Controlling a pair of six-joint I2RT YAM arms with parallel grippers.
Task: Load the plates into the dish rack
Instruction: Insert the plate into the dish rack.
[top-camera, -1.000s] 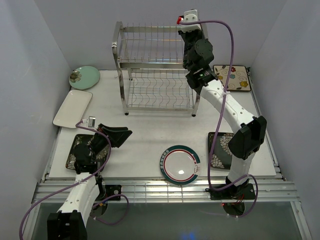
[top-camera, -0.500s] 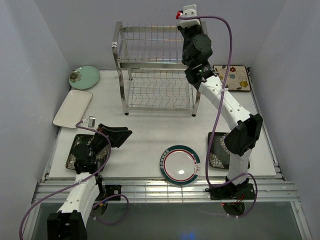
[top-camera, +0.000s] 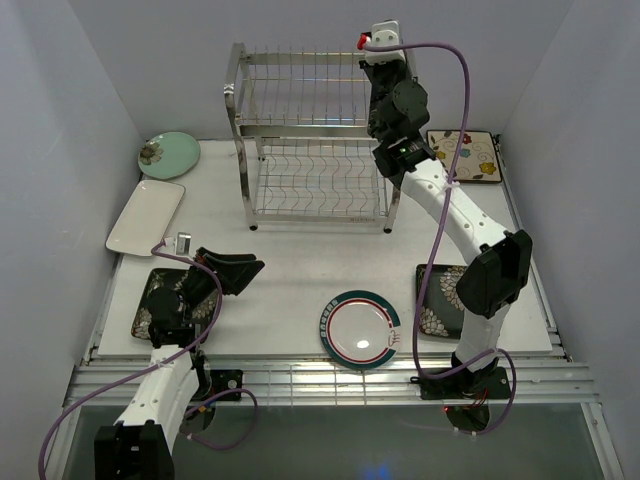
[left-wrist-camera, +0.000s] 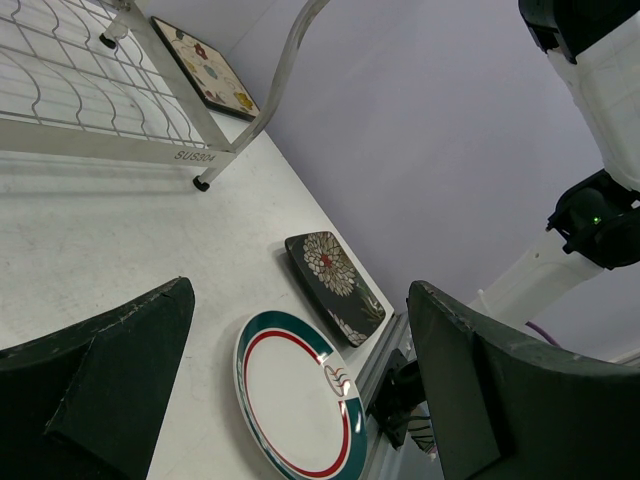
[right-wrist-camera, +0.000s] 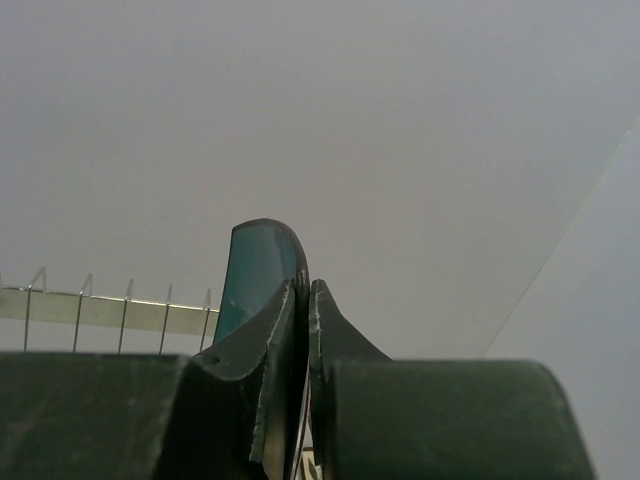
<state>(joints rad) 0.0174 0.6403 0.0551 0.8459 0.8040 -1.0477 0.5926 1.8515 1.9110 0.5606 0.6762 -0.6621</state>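
At the upper right of the overhead view, beside the top tier of the dish rack (top-camera: 315, 150), we see the right gripper (right-wrist-camera: 303, 290) pinched shut on the rim of the plain teal plate (right-wrist-camera: 255, 265). At lower left, the left gripper (left-wrist-camera: 300, 290) gapes wide, holding nothing. The teal-rimmed round plate (top-camera: 361, 329) and a dark floral square plate (top-camera: 435, 300) lie flat at bottom centre.

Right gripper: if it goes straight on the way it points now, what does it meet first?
Probably only the back wall. Past the right gripper and the teal plate it grips, the wrist view shows plain wall; the dish rack wires lie left and lower. Depth is unclear.
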